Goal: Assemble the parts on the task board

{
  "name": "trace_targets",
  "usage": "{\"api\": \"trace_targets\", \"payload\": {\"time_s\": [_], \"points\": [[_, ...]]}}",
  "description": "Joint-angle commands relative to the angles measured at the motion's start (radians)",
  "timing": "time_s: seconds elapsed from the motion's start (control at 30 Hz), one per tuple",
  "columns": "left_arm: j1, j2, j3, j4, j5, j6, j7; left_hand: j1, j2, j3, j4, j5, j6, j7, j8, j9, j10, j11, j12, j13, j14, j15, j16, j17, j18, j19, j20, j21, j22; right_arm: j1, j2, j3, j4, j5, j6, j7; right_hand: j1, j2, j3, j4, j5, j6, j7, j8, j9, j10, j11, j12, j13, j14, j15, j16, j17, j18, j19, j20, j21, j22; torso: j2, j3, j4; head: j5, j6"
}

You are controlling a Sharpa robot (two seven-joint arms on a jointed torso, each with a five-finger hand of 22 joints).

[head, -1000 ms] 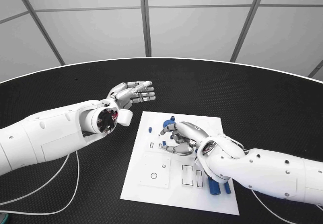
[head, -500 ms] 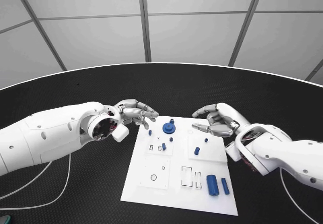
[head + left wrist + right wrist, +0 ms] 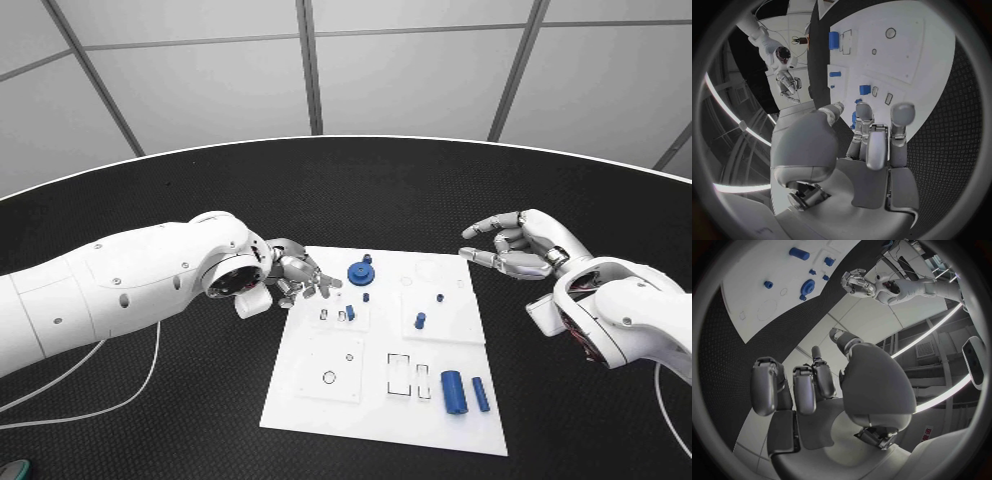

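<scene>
The white task board [image 3: 332,385] lies in the middle of the black table. On its far part stand a round blue part [image 3: 361,272] and several small blue pegs [image 3: 420,321]. Two blue cylinders [image 3: 453,392] lie side by side near its front right corner. My left hand [image 3: 300,275] hovers at the board's far left edge with fingers loosely bent and apart, holding nothing; its fingertips [image 3: 902,111] reach over the board [image 3: 904,55] near a blue peg [image 3: 864,89]. My right hand [image 3: 516,245] is off the board's far right corner, fingers apart and empty, as the right wrist view confirms [image 3: 811,390].
Rectangular outlines and small round holes [image 3: 329,378] mark the board's near half. Black table surrounds the board on all sides. A white cable [image 3: 130,385] trails under my left arm at the front left.
My right hand has drawn back from the pegs on the board to the right, off its far corner. My left hand has come in to the board's far left edge.
</scene>
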Motion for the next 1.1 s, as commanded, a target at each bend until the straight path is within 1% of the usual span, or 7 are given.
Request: {"api": "trace_targets", "payload": {"time_s": [0.03,0.1,0.2,0.4,0.7,0.97,1.1], "points": [[0.0,0.024,0.0,-0.006,-0.01,0.005,-0.047,-0.018,0.002,-0.011,0.001,-0.005,-0.009,-0.002,0.024,0.017,0.025,-0.005,0.063,0.061,0.067,-0.009,0.021,0.105,-0.023,0.066,-0.006,0.066,0.115,0.0,-0.001,0.0,-0.002,0.001,0.0,-0.002,-0.004,-0.001,0.001,0.005,0.006,0.007,0.001,0.006,0.001,0.005,-0.002,0.004,0.097,0.085,-0.009,-0.004,0.185,0.005,0.025,-0.008,-0.004,0.076,0.0,-0.0007,0.0004,0.0,-0.003],[0.0,0.037,0.0,-0.01,-0.013,0.006,-0.069,-0.023,0.005,-0.015,0.001,-0.005,-0.01,-0.004,0.035,0.026,0.031,-0.007,0.083,0.08,0.071,-0.011,0.028,0.119,-0.031,0.087,-0.009,0.089,0.159,0.0,-0.001,0.0,-0.003,0.001,0.0,-0.004,-0.003,-0.001,0.002,0.005,0.01,0.006,0.001,0.007,0.0,0.006,-0.002,0.004,0.097,0.085,-0.009,-0.004,0.185,0.005,0.025,-0.009,-0.005,0.076,0.0,-0.0038,0.0014,0.001,-0.004],[0.0,0.062,0.0,-0.019,-0.019,0.005,-0.103,-0.04,0.01,-0.027,0.002,-0.006,-0.015,-0.009,0.057,0.044,0.038,-0.011,0.111,0.105,0.076,-0.015,0.039,0.14,-0.043,0.119,-0.013,0.127,0.229,0.0,0.002,0.0,-0.006,0.001,0.0,-0.006,-0.003,-0.001,0.002,0.005,0.013,0.006,0.001,0.007,0.0,0.006,-0.002,0.004,0.097,0.085,-0.009,-0.004,0.184,0.005,0.025,-0.009,-0.006,0.075,0.002,-0.0037,0.0017,0.001,-0.008],[0.0,0.099,0.0,-0.036,-0.047,0.003,-0.14,-0.064,0.006,-0.052,0.002,-0.008,-0.02,-0.016,0.086,0.07,0.051,-0.017,0.146,0.136,0.079,-0.02,0.046,0.155,-0.049,0.137,-0.018,0.151,0.271,0.0,0.005,0.0,-0.011,0.002,0.001,-0.011,-0.002,-0.001,0.003,0.006,0.019,0.004,0.0,0.008,0.0,0.007,-0.003,0.004,0.097,0.085,-0.01,-0.004,0.185,0.005,0.025,-0.01,-0.006,0.075,0.003,-0.0041,0.0043,-0.003,-0.011],[0.0,0.144,0.0,-0.072,-0.084,0.018,-0.169,-0.075,0.001,-0.067,0.002,-0.009,-0.025,-0.018,0.095,0.08,0.051,-0.018,0.154,0.141,0.081,-0.021,0.049,0.161,-0.051,0.14,-0.02,0.155,0.279,0.0,0.009,-0.001,-0.013,0.002,0.001,-0.016,-0.001,-0.001,0.003,0.007,0.025,0.003,0.0,0.009,-0.001,0.006,-0.003,0.004,0.096,0.085,-0.01,-0.005,0.184,0.005,0.025,-0.011,-0.007,0.074,0.004,-0.0047,0.0051,-0.008,-0.017],[0.0,0.164,0.0,-0.093,-0.097,0.024,-0.174,-0.075,0.001,-0.068,0.002,-0.009,-0.026,-0.018,0.096,0.081,0.051,-0.018,0.155,0.142,0.081,-0.021,0.05,0.162,-0.051,0.141,-0.02,0.157,0.283,0.0,0.011,-0.001,-0.015,0.002,0.001,-0.019,-0.001,-0.001,0.003,0.007,0.028,0.002,0.0,0.009,-0.001,0.006,-0.003,0.003,0.095,0.085,-0.01,-0.005,0.183,0.005,0.024,-0.011,-0.008,0.073,0.003,-0.0052,0.0052,-0.009,-0.022],[0.0,0.174,0.001,-0.104,-0.099,0.032,-0.177,-0.072,0.002,-0.069,0.0,-0.007,-0.028,-0.018,0.098,0.083,0.049,-0.019,0.154,0.139,0.082,-0.022,0.051,0.165,-0.052,0.142,-0.02,0.16,0.288,0.0,0.012,-0.001,-0.016,0.002,0.001,-0.02,-0.001,-0.001,0.003,0.007,0.028,0.002,0.0,0.009,-0.001,0.006,-0.003,0.003,0.095,0.085,-0.01,-0.005,0.183,0.005,0.024,-0.011,-0.008,0.073,0.003,-0.0069,0.006,-0.011,-0.025]]}}
